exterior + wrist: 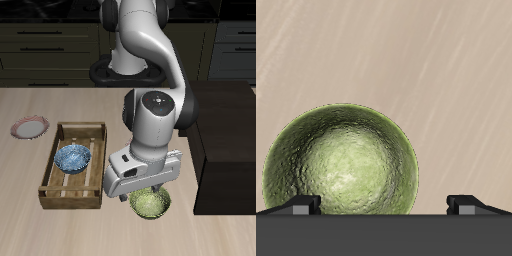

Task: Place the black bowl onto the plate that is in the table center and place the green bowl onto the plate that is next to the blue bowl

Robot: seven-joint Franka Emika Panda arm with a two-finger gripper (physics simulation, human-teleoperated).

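Note:
The green bowl (150, 204) stands upright on the table near the front edge. It fills much of the wrist view (344, 160). My gripper (152, 189) hangs just above it, open and empty, with its fingertips (301, 205) spread wide over the bowl's rim (381, 205). The blue bowl (72, 157) sits inside a wooden tray (60, 192). A pink-rimmed plate (30, 127) lies on the table beside the tray, farther back. The black bowl and the plate in the table center are hidden or out of view.
A tall dark block (226, 150) stands on the table close beside my arm and the green bowl. The wooden tray lies close on the bowl's other side. Dark cabinets (50, 45) run behind the table.

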